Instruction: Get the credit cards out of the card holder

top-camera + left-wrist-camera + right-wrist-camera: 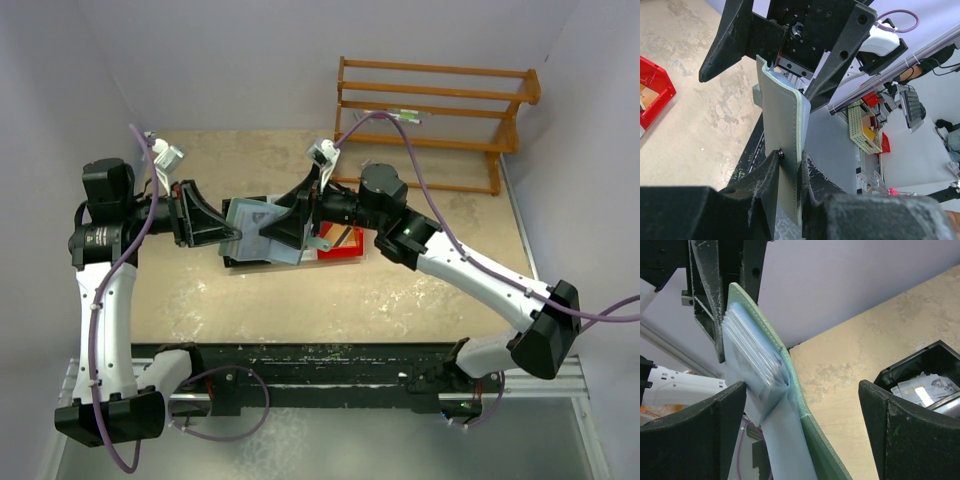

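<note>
1. Clamps the card holder (779, 120) in the left gripper (790, 167), with both fingers pressed shut against the grey-green cover near one edge.
2. Holds the card holder edge-on off the table (400, 290), between the two arms and high above the red bin (345, 242) and the black bin (925, 372).
3. Shows the credit cards (752, 347) as a light-blue stack in pale sleeves, tucked inside the opened cover and not yet drawn out.
4. Spreads the right gripper (800, 390) wide with nothing in it, fingers straddling the open side of the card holder.
5. Puts one right finger just beside the sleeves; cannot tell whether touching or apart.
6. Leaves the other right finger well clear, in front of the black bin with white scraps inside.
</note>
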